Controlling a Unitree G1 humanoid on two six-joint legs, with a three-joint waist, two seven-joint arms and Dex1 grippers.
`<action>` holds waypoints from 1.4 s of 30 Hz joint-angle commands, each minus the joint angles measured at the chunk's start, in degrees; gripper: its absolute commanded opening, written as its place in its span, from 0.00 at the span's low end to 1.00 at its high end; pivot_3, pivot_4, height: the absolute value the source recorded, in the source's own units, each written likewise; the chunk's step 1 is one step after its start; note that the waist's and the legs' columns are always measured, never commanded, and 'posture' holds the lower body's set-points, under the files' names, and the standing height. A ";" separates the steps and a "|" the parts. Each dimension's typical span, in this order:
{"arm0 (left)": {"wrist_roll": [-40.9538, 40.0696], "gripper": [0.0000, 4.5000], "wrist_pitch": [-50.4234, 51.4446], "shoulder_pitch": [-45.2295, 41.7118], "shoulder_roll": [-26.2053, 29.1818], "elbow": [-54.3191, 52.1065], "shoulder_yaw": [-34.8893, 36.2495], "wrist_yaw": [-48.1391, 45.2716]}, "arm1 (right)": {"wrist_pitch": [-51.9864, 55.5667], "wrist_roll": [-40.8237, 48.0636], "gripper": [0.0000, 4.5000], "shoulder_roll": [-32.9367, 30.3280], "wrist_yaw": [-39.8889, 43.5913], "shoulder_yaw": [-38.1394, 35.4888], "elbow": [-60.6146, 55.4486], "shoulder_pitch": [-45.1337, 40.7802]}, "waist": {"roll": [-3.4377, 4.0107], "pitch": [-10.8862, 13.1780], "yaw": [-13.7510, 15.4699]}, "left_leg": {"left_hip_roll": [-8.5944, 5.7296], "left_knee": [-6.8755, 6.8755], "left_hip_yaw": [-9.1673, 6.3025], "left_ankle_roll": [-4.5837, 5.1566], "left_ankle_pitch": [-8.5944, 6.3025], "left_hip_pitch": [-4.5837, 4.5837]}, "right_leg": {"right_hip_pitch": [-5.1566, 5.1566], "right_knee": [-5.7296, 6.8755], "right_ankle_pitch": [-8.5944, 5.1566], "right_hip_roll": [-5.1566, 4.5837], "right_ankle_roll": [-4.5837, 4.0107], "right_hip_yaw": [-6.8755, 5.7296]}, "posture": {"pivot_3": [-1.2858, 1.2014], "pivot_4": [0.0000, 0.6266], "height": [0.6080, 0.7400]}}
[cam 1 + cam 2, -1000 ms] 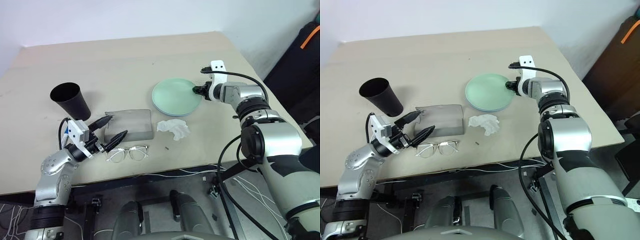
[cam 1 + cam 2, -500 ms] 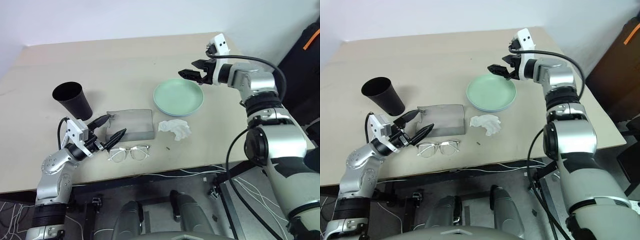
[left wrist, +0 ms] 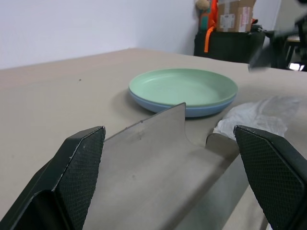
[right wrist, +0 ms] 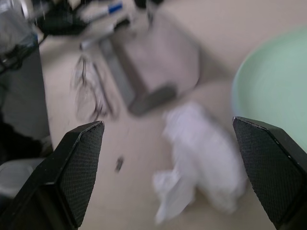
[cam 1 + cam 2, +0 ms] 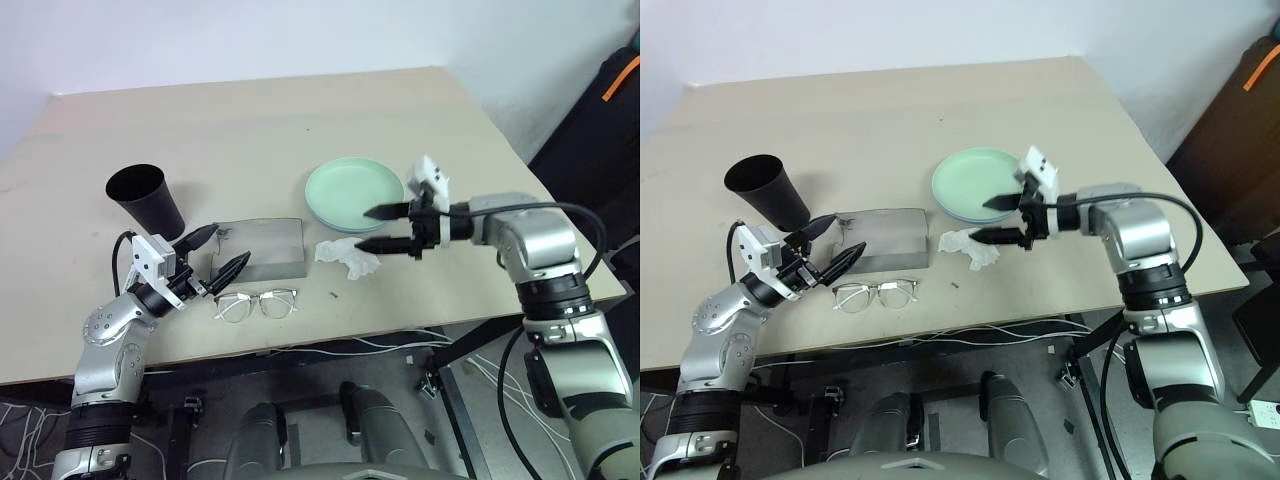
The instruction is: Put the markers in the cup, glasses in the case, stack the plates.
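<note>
Now the plates (image 5: 355,192) lie stacked, green on blue, right of the grey case (image 5: 262,250); the glasses (image 5: 256,304) lie on the worktop (image 5: 250,130) just near of the case, and the cup (image 5: 146,200) stands to its far left. The left gripper (image 5: 220,251), fingers spread, hovers at the case's left end. To do the glasses step well, I'd judge one gripper should steady the case while the other lifts the glasses by the bridge. Since a second ago the right gripper (image 5: 385,228) has left the plates' right rim and swung near, fingers spread above the tissue (image 5: 348,257).
</note>
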 commanded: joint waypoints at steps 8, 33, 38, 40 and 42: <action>0.57 1.00 -0.41 -1.21 1.09 -1.78 0.30 -0.31 | -7.34 -3.19 1.00 2.84 -4.37 5.00 2.50 0.73 | -0.01 0.00 0.06 | 0.00 -0.01 0.00 0.01 0.00 -0.06 | -0.02 -0.06 0.00 0.00 0.00 0.01 | 0.52 0.24 0.95; 0.62 1.00 -2.93 1.01 1.02 -0.48 1.66 -0.76 | -11.12 1.74 0.01 3.56 -4.41 -2.36 2.05 -6.29 | 0.00 0.00 -0.01 | -0.01 -0.01 0.01 0.01 0.00 -0.09 | -0.05 -0.09 0.00 -0.01 0.00 0.00 | 0.52 0.24 0.95; 0.72 1.00 -3.24 1.09 0.79 -0.45 1.36 -0.48 | -11.67 -0.83 0.01 7.26 -14.48 -5.98 21.98 -17.77 | -0.01 -0.01 -0.08 | 0.01 -0.04 0.00 0.00 0.00 -0.03 | -0.04 -0.08 0.02 0.01 -0.02 -0.01 | 0.52 0.24 0.95; 0.75 1.00 -3.21 0.90 0.74 -0.49 1.20 -0.30 | -13.80 -4.11 0.01 9.05 -20.67 -5.72 34.85 -22.66 | -0.02 -0.01 -0.10 | 0.01 -0.07 0.00 0.00 0.00 -0.03 | -0.03 -0.11 0.03 0.01 -0.05 -0.01 | 0.52 0.24 0.95; 0.79 1.00 -3.05 0.63 0.71 -0.70 1.03 -0.05 | -17.16 -6.53 0.01 10.69 -27.07 -6.45 45.74 -26.48 | -0.02 -0.01 -0.10 | 0.01 -0.10 0.00 0.01 0.00 -0.09 | -0.05 -0.18 0.04 0.00 -0.07 -0.01 | 0.52 0.24 0.95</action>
